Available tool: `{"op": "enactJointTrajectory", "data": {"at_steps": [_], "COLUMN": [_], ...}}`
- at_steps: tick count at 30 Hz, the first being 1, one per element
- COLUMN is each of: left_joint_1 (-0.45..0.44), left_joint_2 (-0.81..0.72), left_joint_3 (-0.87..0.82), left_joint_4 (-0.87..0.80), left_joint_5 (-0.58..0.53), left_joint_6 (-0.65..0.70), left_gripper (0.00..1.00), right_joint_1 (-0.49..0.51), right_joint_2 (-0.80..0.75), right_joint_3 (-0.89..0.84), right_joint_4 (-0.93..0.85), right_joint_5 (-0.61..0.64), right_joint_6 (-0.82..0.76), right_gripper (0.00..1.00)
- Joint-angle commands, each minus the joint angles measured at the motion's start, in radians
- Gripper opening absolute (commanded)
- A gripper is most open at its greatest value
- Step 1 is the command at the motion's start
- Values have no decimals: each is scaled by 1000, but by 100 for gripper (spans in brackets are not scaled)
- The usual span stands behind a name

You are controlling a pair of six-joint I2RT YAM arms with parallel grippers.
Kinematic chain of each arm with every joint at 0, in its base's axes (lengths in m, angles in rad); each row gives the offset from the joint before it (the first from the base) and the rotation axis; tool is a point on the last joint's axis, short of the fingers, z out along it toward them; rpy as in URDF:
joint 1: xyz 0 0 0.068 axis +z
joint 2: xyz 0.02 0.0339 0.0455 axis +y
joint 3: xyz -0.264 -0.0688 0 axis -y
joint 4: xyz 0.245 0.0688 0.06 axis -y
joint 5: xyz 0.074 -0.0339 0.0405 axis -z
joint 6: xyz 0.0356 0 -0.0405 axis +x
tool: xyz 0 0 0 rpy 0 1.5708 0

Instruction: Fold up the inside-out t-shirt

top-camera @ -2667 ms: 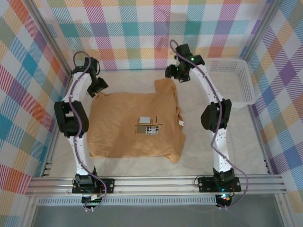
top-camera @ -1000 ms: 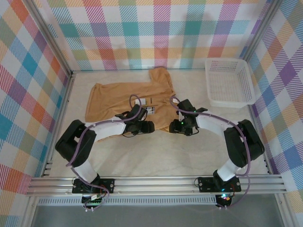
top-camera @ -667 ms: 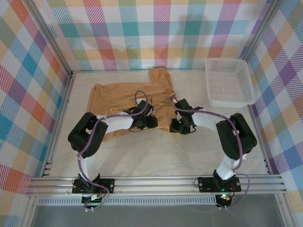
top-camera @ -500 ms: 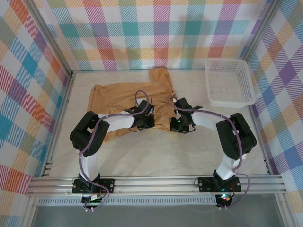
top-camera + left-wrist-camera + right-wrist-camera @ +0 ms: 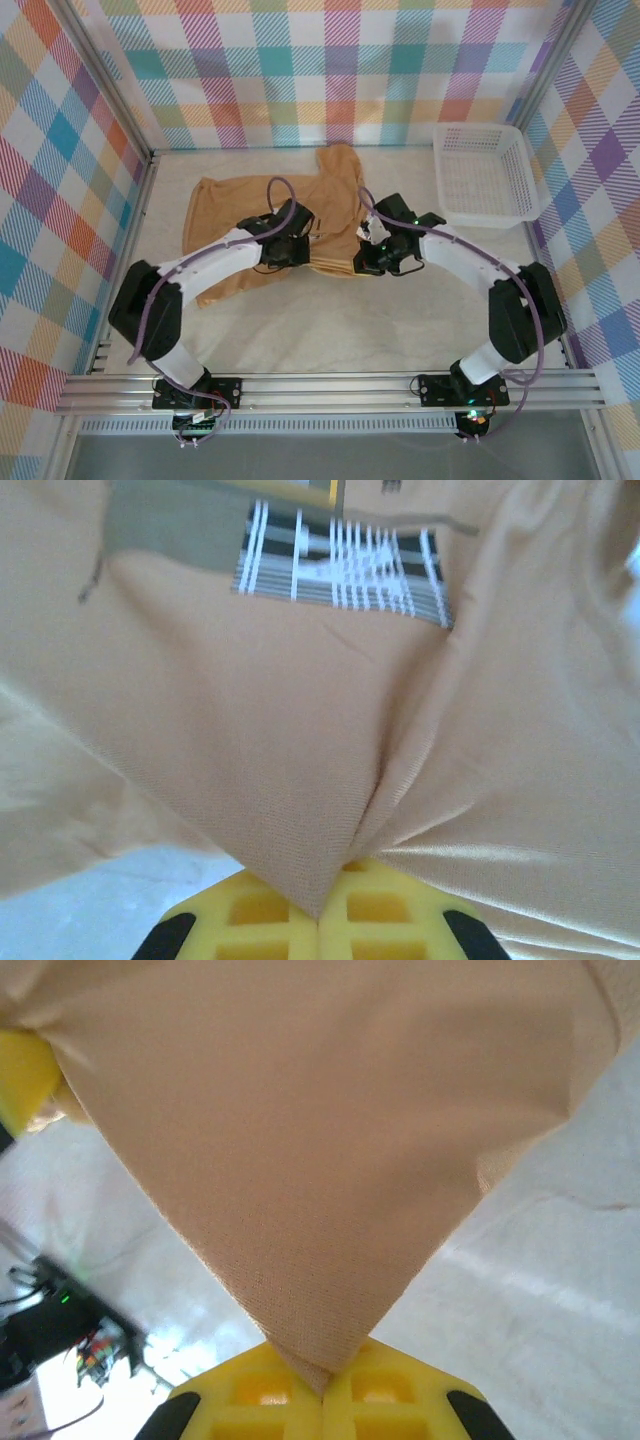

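The inside-out t-shirt [image 5: 228,212] is tan and lies spread at the back middle of the table, one sleeve pointing to the far wall. My left gripper [image 5: 300,254] is shut on a pinch of its near edge; in the left wrist view the cloth [image 5: 330,730] rises in a tent from the yellow pads [image 5: 260,920], with the striped printed patch [image 5: 340,565] beyond. My right gripper [image 5: 366,264] is shut on the shirt's near right corner [image 5: 320,1160], which hangs in a point from its pads [image 5: 380,1390] above the table.
A white mesh basket [image 5: 520,165] stands at the back right corner. Checked walls close the table on three sides. Bare pale tabletop [image 5: 330,330] stretches between the shirt and the arm bases.
Both grippers have shut on the shirt's near edge and lifted it a little. The arms' elbows have swung outward, and the shirt's near right part is drawn away from me.
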Motion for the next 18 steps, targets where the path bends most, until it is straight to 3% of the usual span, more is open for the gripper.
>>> {"op": "enactJointTrajectory", "data": {"at_steps": [1,5,13,16,18], "left_joint_1": [6,46,153,159,159], "left_joint_2": [-21,121,455,448,385], "left_joint_3": [94,216,433,447,406], "left_joint_4": [-183,-176,-176,-188,-163], "left_joint_5": [-117,-80,19,47,66], "left_joint_6": [91,144,115,98,95], "left_gripper": [0,0,0,25,34], "right_joint_1": [-3,-25,-102,-112,-112], "right_joint_2": [-18,34,353,449,441], "right_joint_3": [44,96,262,320,301], "right_joint_4": [-182,-106,29,34,72], "right_joint_5": [-39,-29,-3,-20,-49], "right_joint_6": [-65,-56,-5,0,16], "right_gripper": [2,1,0,0,0]}}
